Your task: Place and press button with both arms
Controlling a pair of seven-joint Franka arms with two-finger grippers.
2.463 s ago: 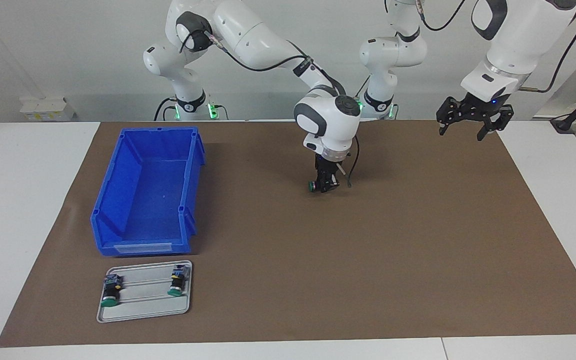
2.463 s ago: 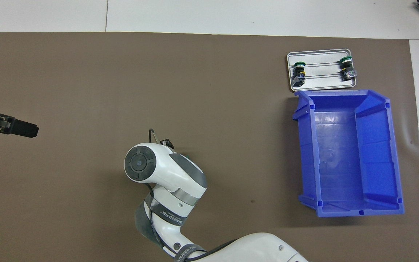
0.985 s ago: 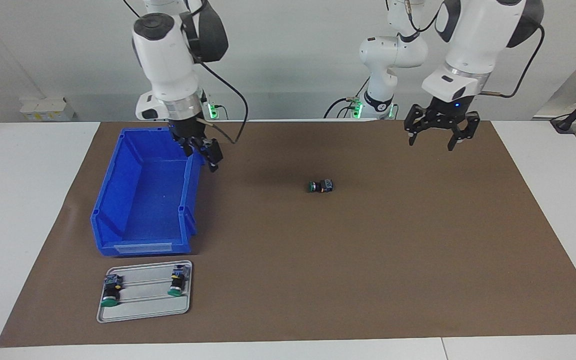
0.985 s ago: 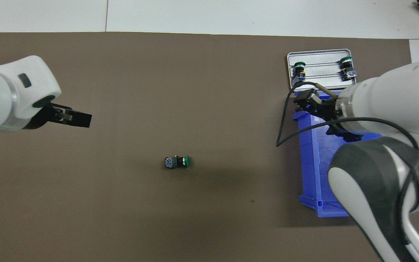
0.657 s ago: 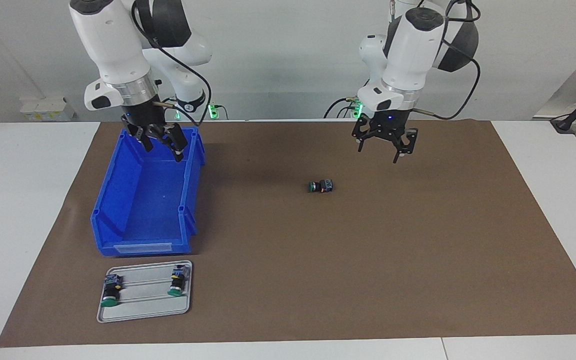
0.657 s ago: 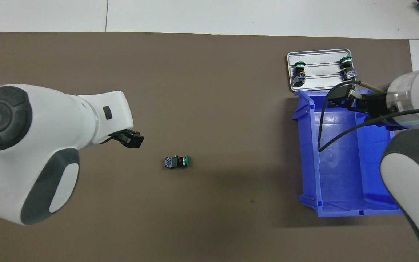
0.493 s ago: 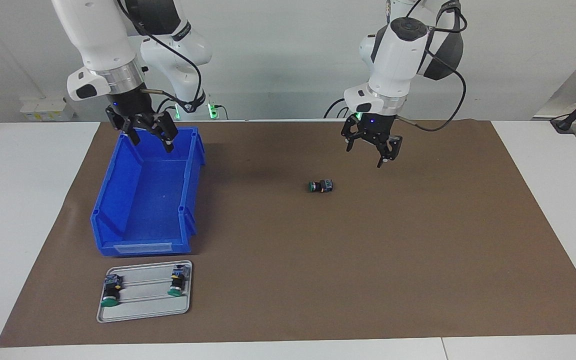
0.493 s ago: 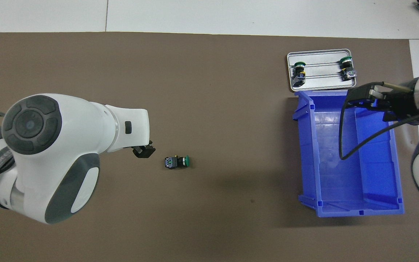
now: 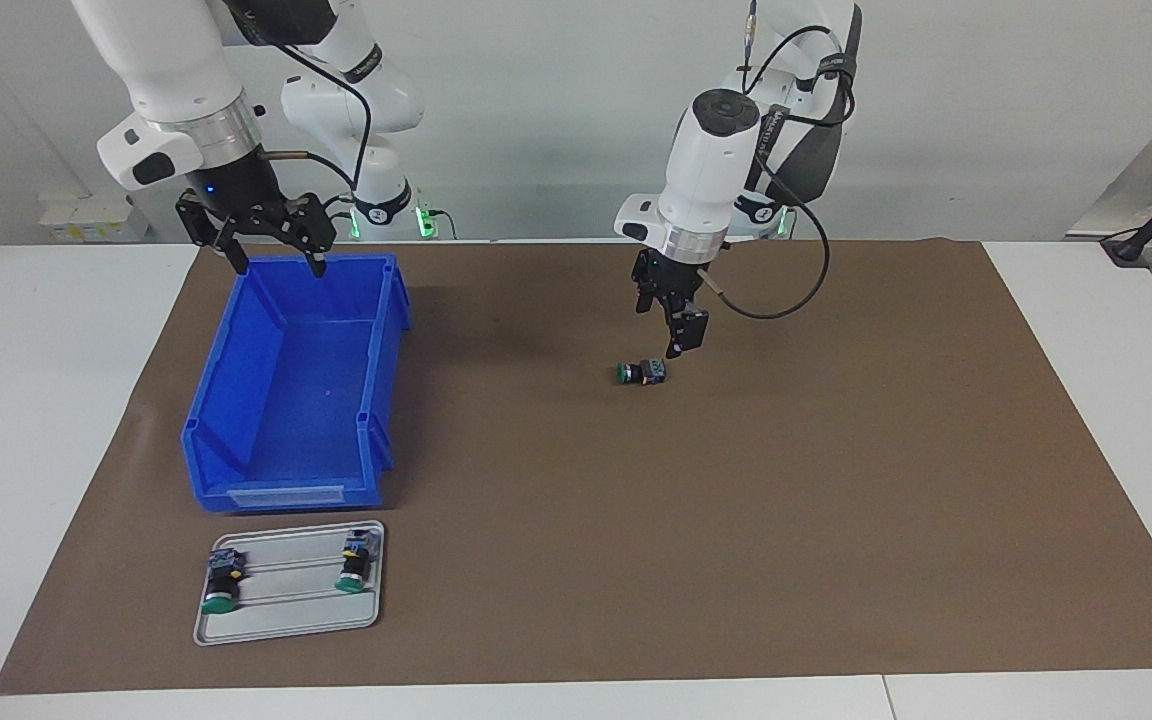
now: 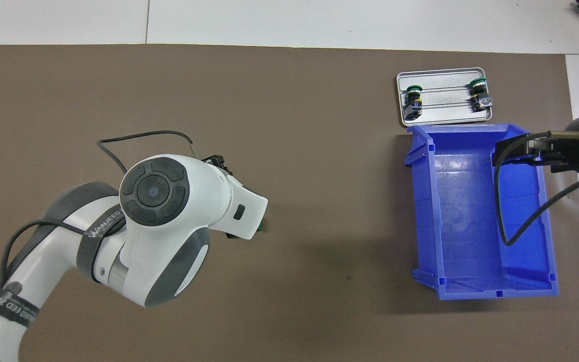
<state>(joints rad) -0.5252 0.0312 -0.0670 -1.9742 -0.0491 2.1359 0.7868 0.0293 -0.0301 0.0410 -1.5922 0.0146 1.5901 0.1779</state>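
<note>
We see the left tool (image 9: 678,338) hanging well above the button (image 9: 642,373), pointing down at its terminal-block end, not touching as far as the facing view shows. Its fingers sit edge-on to us, so we can't tell if they're open or closed. The button lies on its side on the brown mat (image 9: 736,520), near the mat's middle and a bit toward the robots, green cap toward the right arm's end of the desk (image 9: 36,420). Nothing else is near it; bare mat on all sides.

In the overhead view the left arm's wrist housing (image 10: 169,226) covers the button almost entirely; only a sliver of green (image 10: 261,227) peeks out at its edge, and the tool itself is hidden there.

The right tool (image 9: 268,248) is up over the tray-side half of the blue bin (image 9: 236,400), fingers spread wide, holding nothing. The bin looks empty inside. In the overhead view this tool (image 10: 518,150) is partly cut off by the frame edge, w/ its cable looping over the bin.

Just beside the bin, farther from the robots, sits a grey tray (image 9: 286,620) w/ two more buttons (image 9: 220,585) (image 9: 355,563) lying on it, one near each short end, well apart from each other. The tray is close to the mat's edge; the mat toward the left arm's end is wide open.
</note>
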